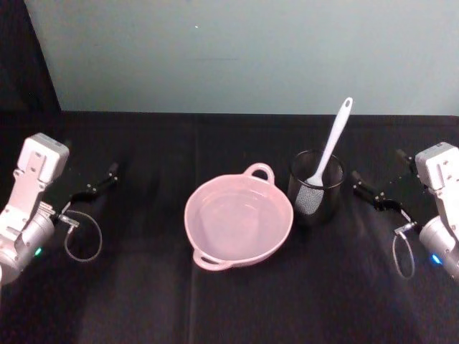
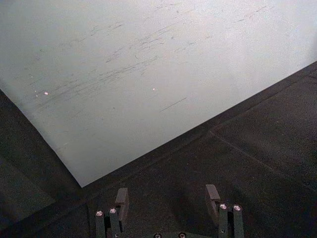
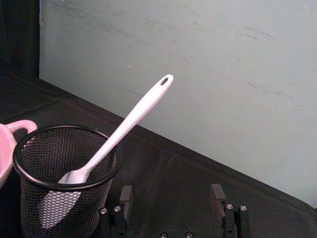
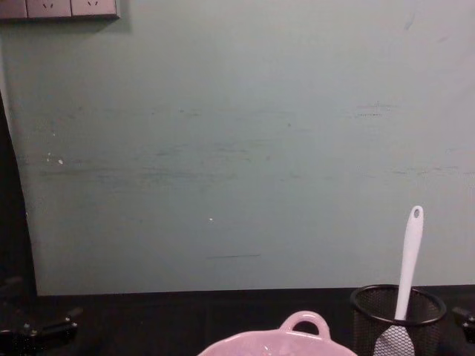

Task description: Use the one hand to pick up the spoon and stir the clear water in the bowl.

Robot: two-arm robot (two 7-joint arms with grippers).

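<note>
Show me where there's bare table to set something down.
Bare table lies between the left gripper and the pink bowl, and along its near edge. Crowded on the right: the mesh cup holding the spoon stands close beside the bowl, the right gripper just beyond.

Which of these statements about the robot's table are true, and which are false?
1. The spoon stands in the black mesh cup, handle up. True.
2. The right gripper grips the spoon. False: it is open and empty, apart from the cup.
3. The pink bowl sits on the robot's left of the mesh cup. True.
4. The spoon's head lies in the bowl. False: it is inside the mesh cup.
5. The left gripper is open and holds nothing. True.
</note>
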